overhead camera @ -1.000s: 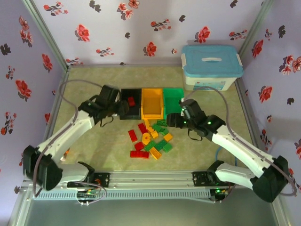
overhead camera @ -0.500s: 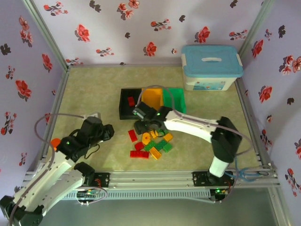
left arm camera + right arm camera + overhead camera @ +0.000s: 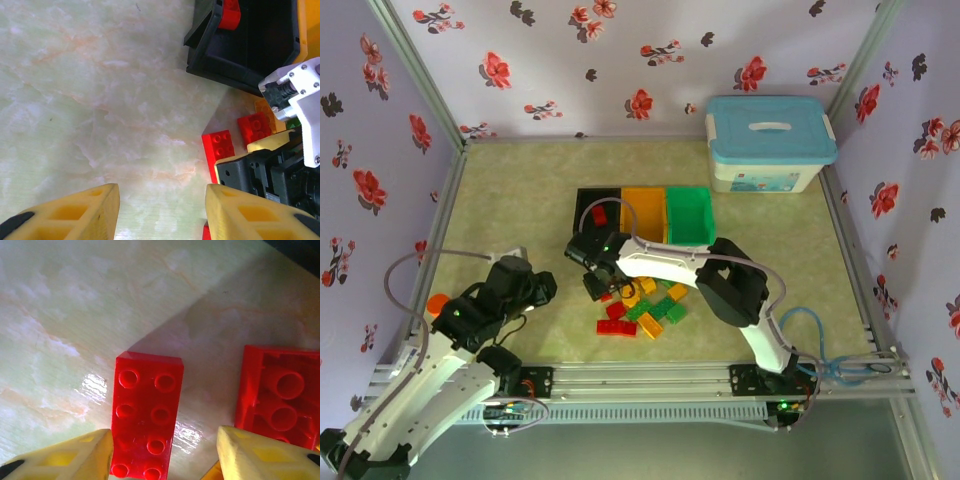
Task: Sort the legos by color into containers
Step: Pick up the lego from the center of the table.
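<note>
Legos [image 3: 642, 305], small studded plastic bricks in red, yellow-orange and green, lie in a loose pile on the pale marbled table [image 3: 520, 190], just in front of the bins. At the far right corner stands a large white plastic box with a light-blue lid [image 3: 770, 140]. Three open rectangular plastic bins sit touching in a row: a black bin [image 3: 586, 200] on the left, a yellow-orange bin [image 3: 643, 195] in the middle and a green bin [image 3: 687, 215] on the right. The right gripper [image 3: 162, 452] reaches across to the pile's left edge. It stands open astride a red two-by-four brick [image 3: 146, 415] lying flat on the table, with one yellow finger [image 3: 65, 457] just beside the brick and the other apart from it. The left gripper [image 3: 162, 212] hangs open over bare table, with nothing between its fingers. One red brick [image 3: 231, 10] lies in the black bin. An upturned red brick [image 3: 280, 400] rests near the straddled one.
</note>
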{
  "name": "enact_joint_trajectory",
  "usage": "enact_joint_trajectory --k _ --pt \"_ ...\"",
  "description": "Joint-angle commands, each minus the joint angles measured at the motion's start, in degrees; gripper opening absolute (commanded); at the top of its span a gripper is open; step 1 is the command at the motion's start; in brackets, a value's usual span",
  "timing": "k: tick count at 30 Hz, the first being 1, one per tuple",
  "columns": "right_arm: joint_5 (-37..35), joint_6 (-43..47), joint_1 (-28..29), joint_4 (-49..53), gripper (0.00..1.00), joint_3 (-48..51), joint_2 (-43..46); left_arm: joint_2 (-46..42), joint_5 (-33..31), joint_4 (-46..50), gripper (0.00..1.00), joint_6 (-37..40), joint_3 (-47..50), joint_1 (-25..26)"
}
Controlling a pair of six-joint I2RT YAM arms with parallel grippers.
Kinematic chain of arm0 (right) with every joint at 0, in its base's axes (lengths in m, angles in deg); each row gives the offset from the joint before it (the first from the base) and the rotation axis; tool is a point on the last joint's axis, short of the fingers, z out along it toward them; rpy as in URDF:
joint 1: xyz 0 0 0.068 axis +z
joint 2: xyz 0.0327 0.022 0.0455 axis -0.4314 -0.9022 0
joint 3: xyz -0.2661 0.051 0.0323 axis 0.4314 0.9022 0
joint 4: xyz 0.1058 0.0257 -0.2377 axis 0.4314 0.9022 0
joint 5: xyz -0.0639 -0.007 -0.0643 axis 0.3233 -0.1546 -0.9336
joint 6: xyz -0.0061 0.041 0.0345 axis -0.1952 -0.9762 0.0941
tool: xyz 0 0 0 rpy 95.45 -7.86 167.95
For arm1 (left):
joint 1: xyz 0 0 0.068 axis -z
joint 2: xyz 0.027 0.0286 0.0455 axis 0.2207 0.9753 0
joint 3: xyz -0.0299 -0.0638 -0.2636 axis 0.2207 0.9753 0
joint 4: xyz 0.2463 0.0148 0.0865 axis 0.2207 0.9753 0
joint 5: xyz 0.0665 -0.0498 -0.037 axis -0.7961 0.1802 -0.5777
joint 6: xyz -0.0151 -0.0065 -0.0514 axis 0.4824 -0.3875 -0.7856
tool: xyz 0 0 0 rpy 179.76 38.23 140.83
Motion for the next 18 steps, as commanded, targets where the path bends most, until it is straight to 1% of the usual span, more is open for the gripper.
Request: enact_joint_trajectory --k 1,6,8,12,18 --pt "0.83 -0.75 0.51 2.54 0.57 -1.90 -1.85 -0.63 -1.33 1.49 0.48 -0.74 0.80 0.46" --pt "0.72 -0.56 0.59 3.47 0.57 -3.48 -4.05 -0.62 -1.21 1.06 0.48 -0.99 1.38 0.57" --pt "0.28 -0.67 0.65 4.08 0.54 -4.01 -4.92 -0.62 -1.18 0.96 0.48 -1.18 1.45 0.62" --pt "0.24 -0.57 0.60 6.00 0.53 -5.37 -6.40 -0.58 -1.11 0.59 0.48 -1.41 1.62 0.77" --pt "-1.31 -0.25 0.53 6.56 0.33 -6.72 -4.30 -0.56 -1.09 0.44 0.48 -1.22 1.58 0.88"
